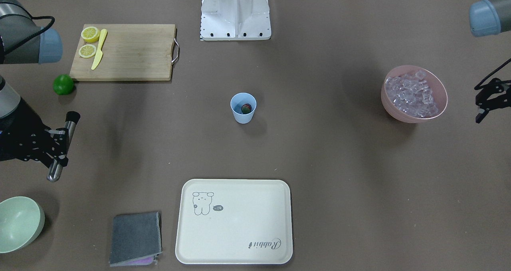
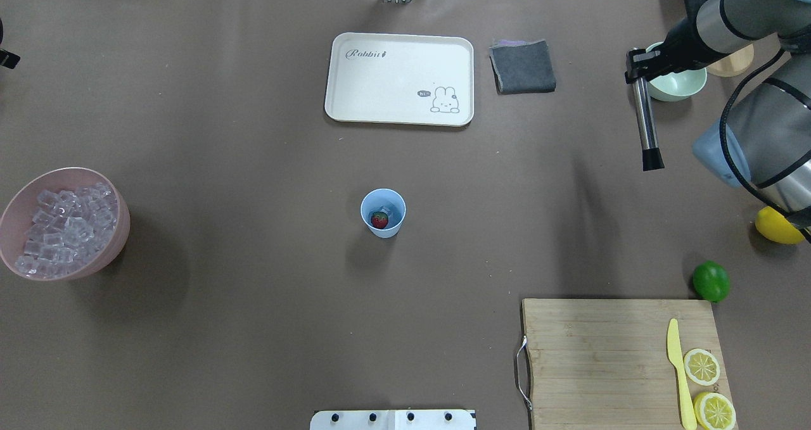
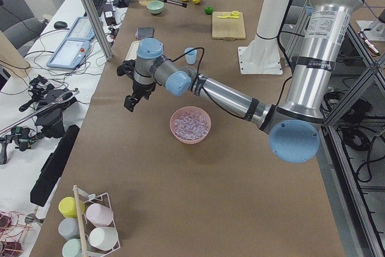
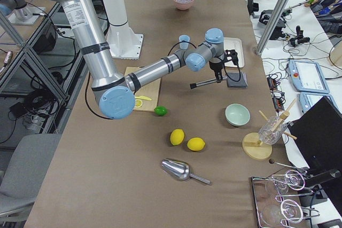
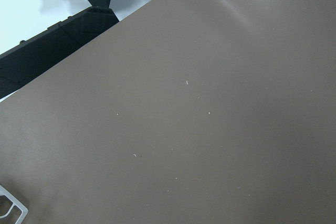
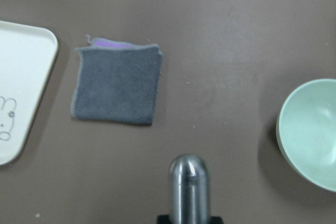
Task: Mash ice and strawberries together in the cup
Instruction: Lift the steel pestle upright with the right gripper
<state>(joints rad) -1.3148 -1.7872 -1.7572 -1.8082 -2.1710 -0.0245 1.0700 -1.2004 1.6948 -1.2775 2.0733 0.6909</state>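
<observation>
The light-blue cup (image 2: 383,212) stands upright mid-table, also seen from the front (image 1: 243,108). Inside it lies a red strawberry (image 2: 379,220). The ice (image 2: 63,224) fills a pink bowl (image 1: 415,117) at the table's left end. My right gripper (image 2: 636,63) hovers far right of the cup, near the pale green bowl, shut on a steel muddler (image 2: 646,123) with a black tip. The muddler (image 6: 189,187) shows end-on in the right wrist view. My left gripper (image 1: 477,104) hangs open and holds nothing, beyond the pink bowl at the table's edge.
A cream tray (image 2: 399,78) and a grey cloth (image 2: 523,67) lie on the far side. A cutting board (image 2: 608,360) with lemon halves and a yellow knife (image 2: 678,373) sits near right. A lime (image 2: 711,281), a lemon (image 2: 776,227) and a green bowl (image 2: 681,85) are close by.
</observation>
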